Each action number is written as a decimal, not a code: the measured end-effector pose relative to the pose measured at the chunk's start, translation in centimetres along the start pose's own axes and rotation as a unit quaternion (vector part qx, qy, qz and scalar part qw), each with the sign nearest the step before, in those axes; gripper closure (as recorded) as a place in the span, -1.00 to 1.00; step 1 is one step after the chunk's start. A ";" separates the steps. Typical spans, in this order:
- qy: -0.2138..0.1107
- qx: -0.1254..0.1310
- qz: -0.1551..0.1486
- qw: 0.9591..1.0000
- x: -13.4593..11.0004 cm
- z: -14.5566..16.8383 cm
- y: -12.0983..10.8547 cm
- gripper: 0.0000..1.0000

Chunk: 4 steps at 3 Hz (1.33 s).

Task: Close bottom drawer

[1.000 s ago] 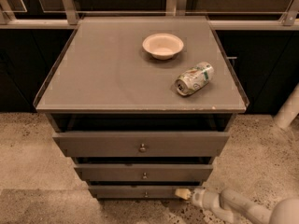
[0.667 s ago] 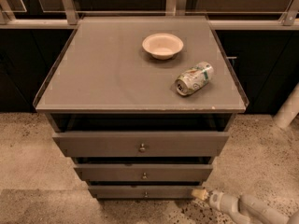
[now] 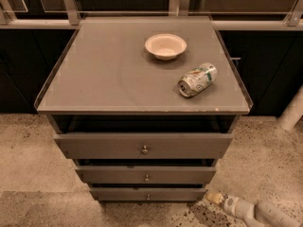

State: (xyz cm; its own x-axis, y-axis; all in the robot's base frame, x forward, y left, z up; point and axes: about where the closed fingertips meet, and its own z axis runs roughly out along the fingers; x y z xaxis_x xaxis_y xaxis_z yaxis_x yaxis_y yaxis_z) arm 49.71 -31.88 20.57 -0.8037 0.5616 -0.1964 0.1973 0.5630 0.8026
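Note:
The bottom drawer (image 3: 147, 194) is the lowest and slimmest of three grey-brown drawer fronts, with a tiny round knob at its centre. It sits a little further back than the middle drawer (image 3: 146, 175) and the top drawer (image 3: 144, 145), which sticks out most. My gripper (image 3: 214, 198) is low at the bottom right, just off the bottom drawer's right end and close to the floor. Its pale arm (image 3: 265, 213) runs off toward the lower right corner.
On the cabinet's grey top (image 3: 104, 74) stand a cream bowl (image 3: 165, 46) and a tipped-over drink can (image 3: 197, 79). Speckled floor (image 3: 28, 155) surrounds the cabinet. A white post (image 3: 292, 111) stands at the right. Dark cabinets with a rail run behind.
My gripper has moved to the right, away from the bottom drawer's front and past its right end. The drawers, bowl and can have not visibly moved.

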 end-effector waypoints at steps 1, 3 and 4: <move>0.000 0.000 0.000 1.000 0.0 0.0 0.0 0.18; 0.000 0.000 0.000 1.000 0.0 0.0 0.0 -0.72; 0.000 0.000 0.000 1.000 0.0 0.0 0.0 -1.00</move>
State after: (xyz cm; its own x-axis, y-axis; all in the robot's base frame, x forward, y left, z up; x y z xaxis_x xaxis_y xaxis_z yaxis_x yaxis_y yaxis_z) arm 49.72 -31.87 20.57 -0.8038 0.5616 -0.1963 0.1972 0.5629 0.8026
